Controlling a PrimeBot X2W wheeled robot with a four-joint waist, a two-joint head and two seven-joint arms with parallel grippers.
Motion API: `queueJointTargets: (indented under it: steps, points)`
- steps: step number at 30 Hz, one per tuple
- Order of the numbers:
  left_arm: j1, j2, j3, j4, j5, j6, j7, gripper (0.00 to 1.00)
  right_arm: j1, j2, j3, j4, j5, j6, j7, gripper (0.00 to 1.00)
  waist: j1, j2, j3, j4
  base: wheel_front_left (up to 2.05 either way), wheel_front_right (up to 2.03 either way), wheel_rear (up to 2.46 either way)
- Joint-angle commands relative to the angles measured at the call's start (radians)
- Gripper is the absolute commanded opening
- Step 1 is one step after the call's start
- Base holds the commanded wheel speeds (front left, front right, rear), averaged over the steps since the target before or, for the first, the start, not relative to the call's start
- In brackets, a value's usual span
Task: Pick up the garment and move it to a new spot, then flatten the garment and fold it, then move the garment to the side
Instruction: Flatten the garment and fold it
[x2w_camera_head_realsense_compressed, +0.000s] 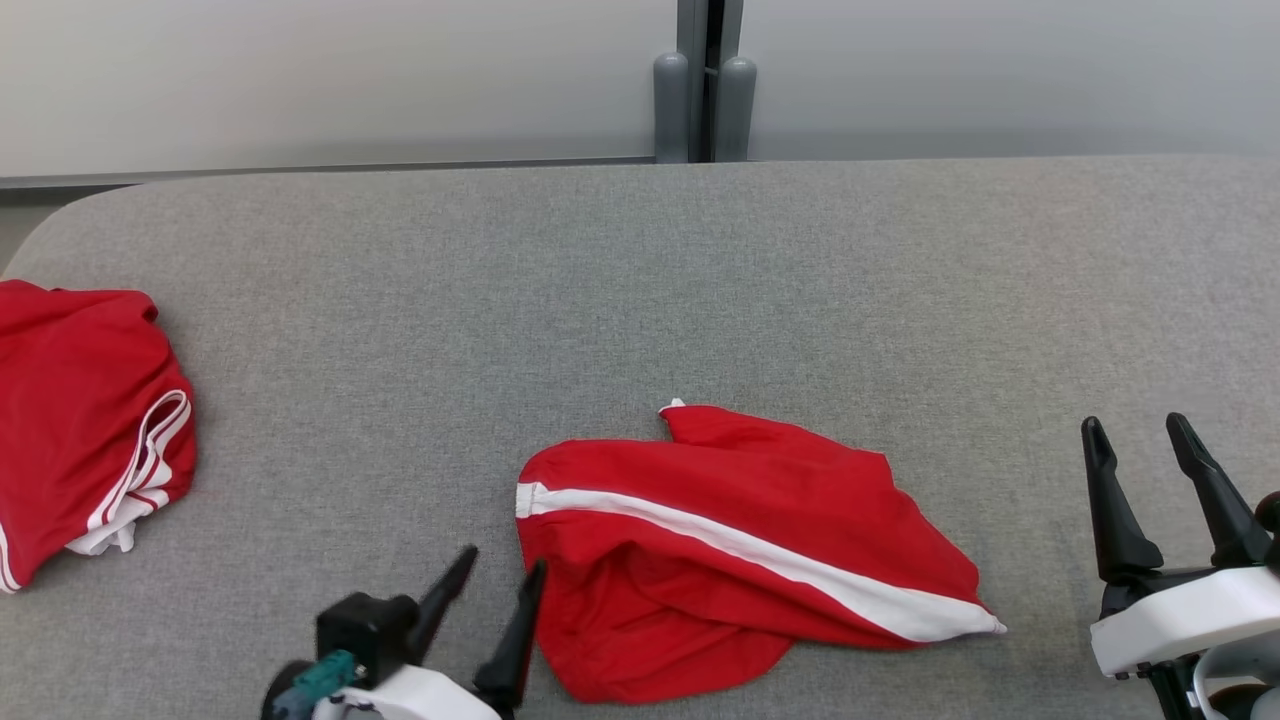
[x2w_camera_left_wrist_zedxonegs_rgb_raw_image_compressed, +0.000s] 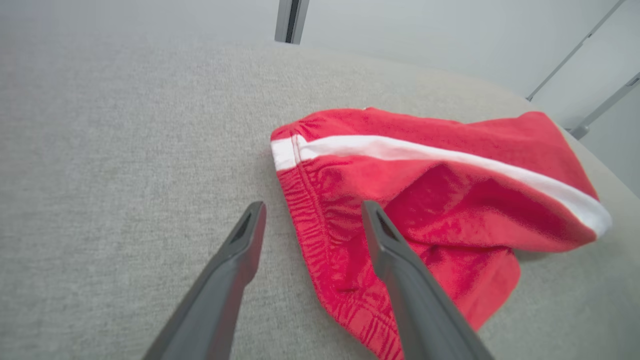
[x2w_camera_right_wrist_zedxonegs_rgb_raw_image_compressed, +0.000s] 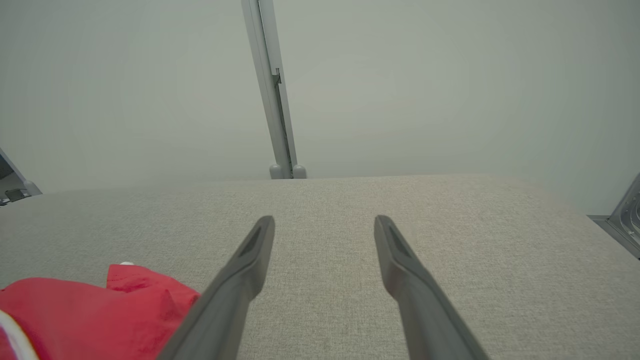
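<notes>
Head view showed the garment (x2w_camera_head_realsense_compressed: 740, 540), red shorts with a white side stripe, lying crumpled on the grey padded table (x2w_camera_head_realsense_compressed: 640, 280) near its front edge, a little right of centre. The left gripper (x2w_camera_head_realsense_compressed: 505, 558) stood at the garment's left edge with its two fingers spread apart and nothing between them; its inner finger (x2w_camera_head_realsense_compressed: 520, 620) was just beside the red cloth. From the left wrist view, the left gripper (x2w_camera_left_wrist_zedxonegs_rgb_raw_image_compressed: 314, 205) pointed over the gathered waistband of the garment (x2w_camera_left_wrist_zedxonegs_rgb_raw_image_compressed: 425, 200), one finger over bare table and the other across the red cloth; whether it touched could not be told. The white stripe (x2w_camera_left_wrist_zedxonegs_rgb_raw_image_compressed: 450, 157) ran along the upper fold. The right gripper (x2w_camera_head_realsense_compressed: 1135, 420) waited well apart at the table's right, fingers wide and empty. A second red garment (x2w_camera_head_realsense_compressed: 80, 420) with white trim lay at the far left.
</notes>
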Motion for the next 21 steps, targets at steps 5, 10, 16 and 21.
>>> queueJointTargets:
  steps: [5,10,16,21]
  points:
    - [-0.047,0.025,0.073,-0.048,0.035,0.049,-0.09,1.0,0.012,-0.006,-0.011,-0.016,-0.011,0.0,0.008,1.0,0.0,0.0,-0.02,0.0,0.0,0.0,0.0]
    - [-0.1,0.034,0.144,-0.061,0.061,0.093,-0.137,1.0,0.018,-0.003,-0.021,-0.024,-0.019,0.0,0.016,1.0,0.0,0.0,-0.033,0.003,0.0,0.0,0.0]
    - [-0.143,0.049,0.193,-0.034,0.081,0.092,-0.163,1.0,0.023,0.001,-0.028,-0.03,-0.022,0.0,0.024,1.0,0.0,0.0,-0.046,0.003,0.0,0.0,0.0]
    - [-0.152,0.059,0.192,0.013,0.089,0.073,-0.169,1.0,0.031,0.005,-0.023,-0.039,-0.024,0.0,0.032,1.0,0.0,0.0,-0.055,-0.001,0.0,0.0,0.0]
